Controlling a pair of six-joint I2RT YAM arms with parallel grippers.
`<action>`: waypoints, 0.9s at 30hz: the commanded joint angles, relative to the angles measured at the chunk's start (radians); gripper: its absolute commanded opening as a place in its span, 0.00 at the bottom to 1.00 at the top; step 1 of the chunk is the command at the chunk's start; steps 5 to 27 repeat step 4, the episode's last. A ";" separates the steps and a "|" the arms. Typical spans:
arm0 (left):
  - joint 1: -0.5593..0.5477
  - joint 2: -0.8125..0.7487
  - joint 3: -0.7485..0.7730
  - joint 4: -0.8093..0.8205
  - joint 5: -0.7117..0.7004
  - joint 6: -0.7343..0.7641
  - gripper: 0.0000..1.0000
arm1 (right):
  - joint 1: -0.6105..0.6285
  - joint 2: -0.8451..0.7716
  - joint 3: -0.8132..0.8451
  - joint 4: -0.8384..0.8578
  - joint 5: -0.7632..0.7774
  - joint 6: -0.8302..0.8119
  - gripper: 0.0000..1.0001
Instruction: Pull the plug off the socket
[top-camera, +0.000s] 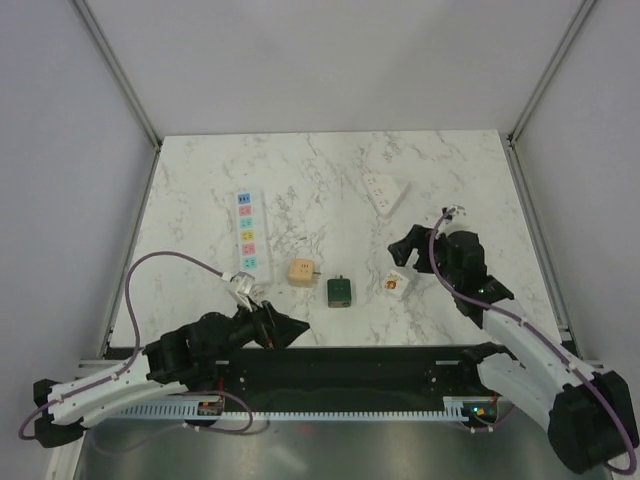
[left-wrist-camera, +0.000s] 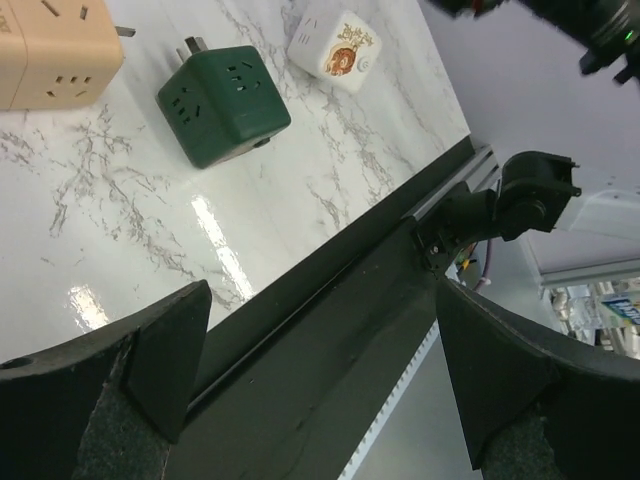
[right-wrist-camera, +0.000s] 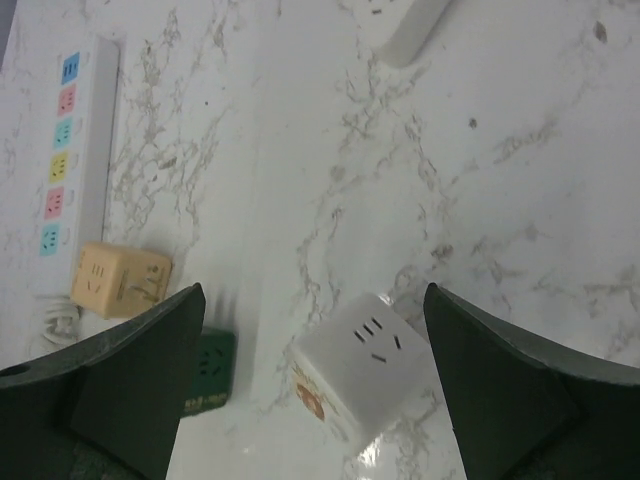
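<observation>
So right wrist cam shows slots on the white plastic cube adapter beneath the spread right tool, unreadable overhead; left tool is spread too.

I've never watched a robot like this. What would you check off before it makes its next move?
1. Right gripper open: ok, its fingers are spread wide.
2. Target lined up: ok, in the right wrist view the white cube lies between the fingers, untouched.
3. Left gripper free: ok, it is open and holds nothing.
4. A plug seated in a socket: not ok, the white cube, green cube and beige cube all lie loose, apart from the colourful power strip.
5. Room around the target: ok, the green cube stands apart from it.
6. Where the white cube's prongs point: cannot tell.
</observation>
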 joint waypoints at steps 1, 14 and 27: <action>-0.001 -0.173 -0.071 -0.045 -0.038 -0.087 1.00 | 0.003 -0.213 -0.146 -0.023 0.029 0.071 0.98; -0.003 -0.298 -0.091 -0.071 -0.006 -0.086 1.00 | 0.003 -0.348 -0.266 0.017 -0.068 0.140 0.98; -0.003 -0.298 -0.091 -0.071 -0.006 -0.086 1.00 | 0.003 -0.348 -0.266 0.017 -0.068 0.140 0.98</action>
